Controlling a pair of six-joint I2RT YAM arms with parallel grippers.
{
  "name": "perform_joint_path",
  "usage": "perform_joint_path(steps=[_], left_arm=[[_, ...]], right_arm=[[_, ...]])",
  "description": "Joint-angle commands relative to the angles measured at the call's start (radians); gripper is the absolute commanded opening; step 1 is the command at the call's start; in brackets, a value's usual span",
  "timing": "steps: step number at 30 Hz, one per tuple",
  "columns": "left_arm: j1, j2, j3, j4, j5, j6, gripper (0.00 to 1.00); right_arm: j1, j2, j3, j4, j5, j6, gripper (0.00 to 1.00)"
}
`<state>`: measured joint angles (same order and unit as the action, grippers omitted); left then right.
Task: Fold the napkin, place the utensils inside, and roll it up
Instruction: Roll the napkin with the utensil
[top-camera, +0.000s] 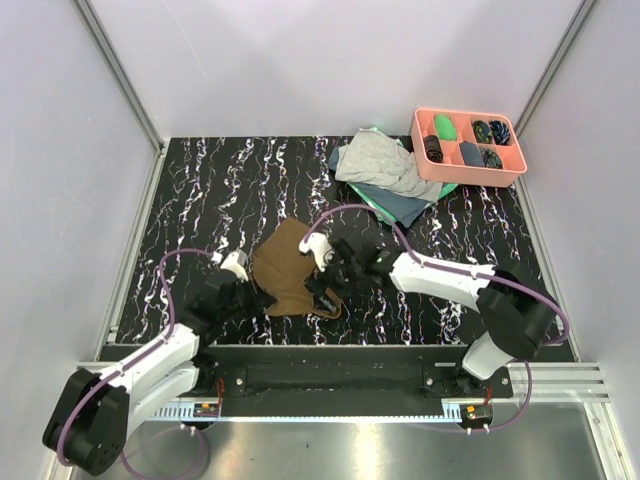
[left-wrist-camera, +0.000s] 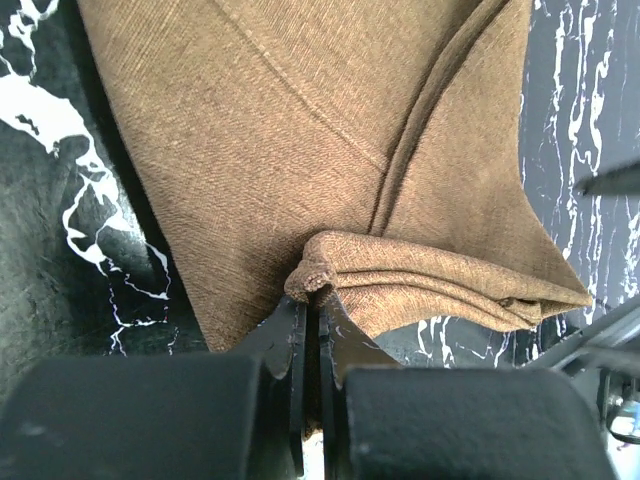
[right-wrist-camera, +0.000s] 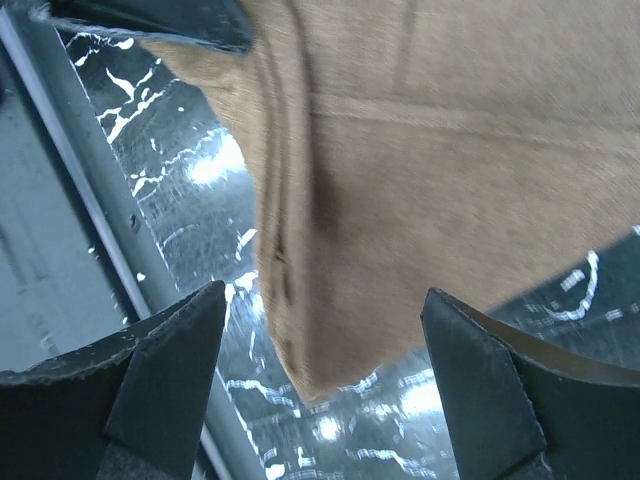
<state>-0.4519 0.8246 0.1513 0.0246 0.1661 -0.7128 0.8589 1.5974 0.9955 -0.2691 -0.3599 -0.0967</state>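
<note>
The brown napkin (top-camera: 290, 268) lies folded near the front middle of the black marbled table. My left gripper (top-camera: 250, 295) is shut on a bunched corner of the napkin (left-wrist-camera: 318, 272) at its left front edge. My right gripper (top-camera: 322, 288) is open and hovers over the napkin's right front corner (right-wrist-camera: 330, 380), with the cloth between its fingers but not touched. The fork, spoon and orange-handled piece are out of view.
A pile of grey and green cloths (top-camera: 385, 170) lies at the back right. A salmon divided tray (top-camera: 468, 146) holding small dark items and a green one stands beside it. A metal rail (top-camera: 340, 350) runs along the front table edge.
</note>
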Motion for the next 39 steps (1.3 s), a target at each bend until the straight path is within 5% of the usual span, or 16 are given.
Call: perform_joint_path(steps=[1,12,26,31,34,36,39], left_arm=[[0.027,0.042,0.045,0.034,0.091,-0.008,0.0],[0.058,0.045,0.036,0.032,0.116,-0.007,0.0],[0.119,0.056,0.039,0.018,0.176,0.022,0.0],[0.133,0.064,0.037,0.024,0.196,0.03,0.0],[0.137,0.065,0.037,0.034,0.204,0.038,0.0],[0.139,0.065,0.04,0.044,0.208,0.041,0.0],[0.145,0.07,0.054,0.055,0.208,0.047,0.18]], right_arm=[[0.101,-0.053,-0.034,0.195,0.237,-0.034,0.88],[0.25,0.03,-0.023,0.169,0.412,-0.087,0.85],[0.336,0.09,-0.047,0.163,0.524,-0.104,0.67],[0.336,0.136,-0.032,0.162,0.538,-0.121,0.47],[0.336,0.16,-0.015,0.143,0.539,-0.123,0.22],[0.336,0.165,0.005,0.117,0.529,-0.121,0.14],[0.335,0.17,0.034,0.052,0.503,-0.109,0.0]])
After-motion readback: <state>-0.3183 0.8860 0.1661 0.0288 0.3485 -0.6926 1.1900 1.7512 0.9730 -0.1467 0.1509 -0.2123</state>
